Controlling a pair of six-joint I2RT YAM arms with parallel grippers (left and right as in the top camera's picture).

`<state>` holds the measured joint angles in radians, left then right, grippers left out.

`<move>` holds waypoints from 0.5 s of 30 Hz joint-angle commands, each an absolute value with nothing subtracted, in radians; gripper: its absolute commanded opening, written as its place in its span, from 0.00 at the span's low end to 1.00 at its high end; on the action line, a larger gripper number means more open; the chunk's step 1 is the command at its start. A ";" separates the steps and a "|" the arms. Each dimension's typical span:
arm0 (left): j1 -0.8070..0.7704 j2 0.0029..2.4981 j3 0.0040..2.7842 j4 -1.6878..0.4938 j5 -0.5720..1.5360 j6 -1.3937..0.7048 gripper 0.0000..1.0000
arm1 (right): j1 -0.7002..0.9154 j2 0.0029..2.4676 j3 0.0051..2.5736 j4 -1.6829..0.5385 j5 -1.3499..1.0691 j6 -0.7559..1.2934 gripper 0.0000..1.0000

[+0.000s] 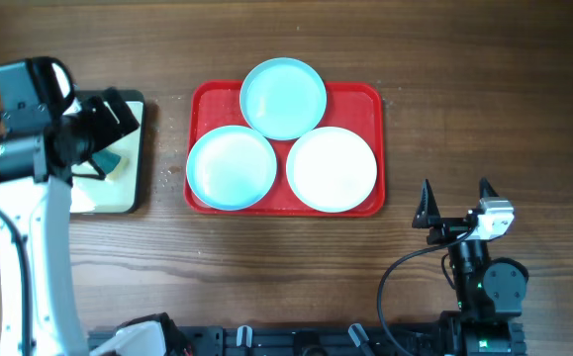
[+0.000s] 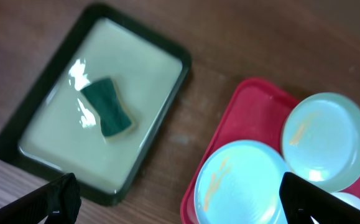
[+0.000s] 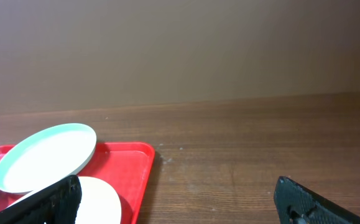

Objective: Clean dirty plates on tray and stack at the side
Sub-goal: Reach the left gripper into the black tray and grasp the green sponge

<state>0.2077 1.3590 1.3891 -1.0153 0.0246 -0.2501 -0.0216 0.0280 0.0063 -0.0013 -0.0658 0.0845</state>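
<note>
Since all three plates sit on the red tray, we start there: the tray lies lengthwise across the middle of the table, a little toward its far side. On it the near light-blue plate fills the left end and the white plate the right end, the two just beside each other. The far light-blue plate sits between and behind them, reaching over the tray's far rim and overlapping the edges of both. From the right wrist we see it tilted, its rim lifted above the white one. From the left wrist we make out a faint orange smear on each light-blue plate; whether the white plate is marked we cannot tell. Under everything runs a dark brown wooden table with its grain running side to side, and beyond its far edge the right wrist view shows a plain brown wall. Left of the red tray, and apart from it, lies a cream tray with a dark rim, and on its floor a green sponge, pinched at the waist, lies alone. The left gripper hangs above that cream tray, its fingers spread wide and holding nothing. The right gripper stands over bare wood near the red tray's near right corner, apart from it, its fingers likewise spread wide and empty.
</note>
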 commanded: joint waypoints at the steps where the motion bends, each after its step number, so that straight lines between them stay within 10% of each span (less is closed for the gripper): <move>1: 0.237 1.399 1.403 -0.989 0.013 -0.370 1.00 | -0.027 0.023 0.005 0.001 -0.051 0.079 1.00; 15: 0.424 1.771 1.433 -0.874 0.012 -0.427 1.00 | -0.027 0.023 0.005 0.001 -0.051 0.079 1.00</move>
<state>0.4229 1.6852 1.4246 -0.8822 0.0238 -0.4107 -0.0216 0.0280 0.0063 -0.0013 -0.0658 0.0845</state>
